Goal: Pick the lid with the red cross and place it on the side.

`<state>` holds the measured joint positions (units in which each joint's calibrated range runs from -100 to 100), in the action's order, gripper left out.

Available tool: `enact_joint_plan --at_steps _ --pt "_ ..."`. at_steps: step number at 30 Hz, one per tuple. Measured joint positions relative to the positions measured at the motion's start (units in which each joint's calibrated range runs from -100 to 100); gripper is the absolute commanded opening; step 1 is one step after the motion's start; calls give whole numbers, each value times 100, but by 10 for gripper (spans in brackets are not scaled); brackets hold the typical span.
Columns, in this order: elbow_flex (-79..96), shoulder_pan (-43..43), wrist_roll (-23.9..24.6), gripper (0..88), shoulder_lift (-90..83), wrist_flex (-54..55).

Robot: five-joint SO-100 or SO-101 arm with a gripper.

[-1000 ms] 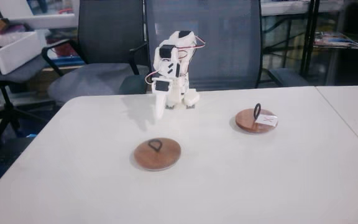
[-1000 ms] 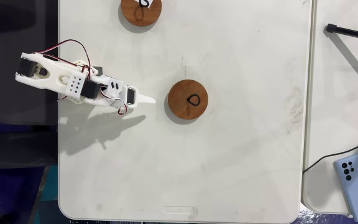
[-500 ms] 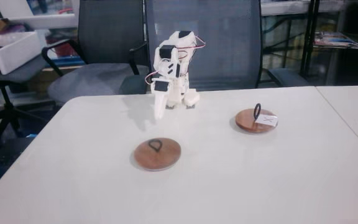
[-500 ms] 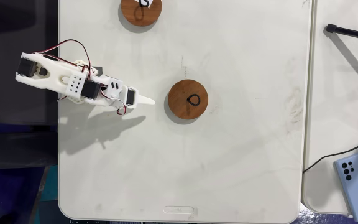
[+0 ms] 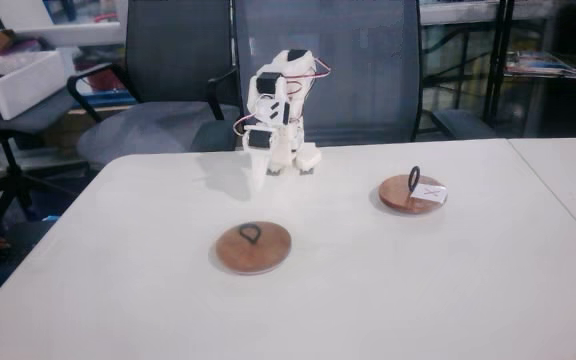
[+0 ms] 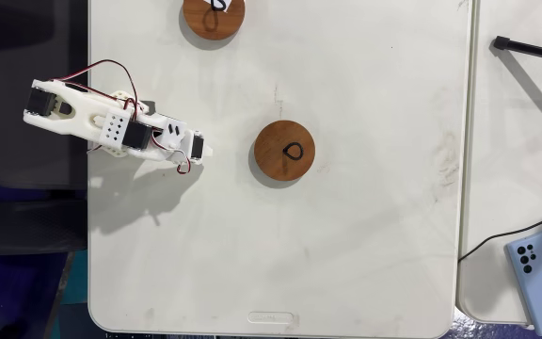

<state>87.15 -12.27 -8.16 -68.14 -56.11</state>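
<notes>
The lid with the red cross [image 5: 413,194] is a small brown wooden disc with an upright black loop and a white label, lying on the right part of the white table [image 5: 368,290]. In the top-down fixed view this lid [image 6: 214,16] is cut by the upper edge. A slightly larger plain brown disc [image 5: 254,247] with a flat black loop lies mid-table, also visible from above [image 6: 284,153]. My white gripper [image 5: 259,180] hangs folded near the arm's base, pointing down, shut and holding nothing. Seen from above, the gripper [image 6: 208,151] is left of the plain disc and far from the labelled lid.
Two office chairs [image 5: 328,70] stand behind the table. A second table [image 6: 520,160] adjoins on the right, carrying a blue phone [image 6: 537,282] with a cable and a black rod [image 6: 534,49]. A white box [image 5: 18,80] sits at the far left.
The gripper's tip has drawn back toward the arm's base and points more steeply down. Both discs stay where they were.
</notes>
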Motion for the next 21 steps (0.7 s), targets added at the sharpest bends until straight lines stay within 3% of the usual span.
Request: enact_joint_plan --at_steps 21 --pt "0 0 31 13 0 0"
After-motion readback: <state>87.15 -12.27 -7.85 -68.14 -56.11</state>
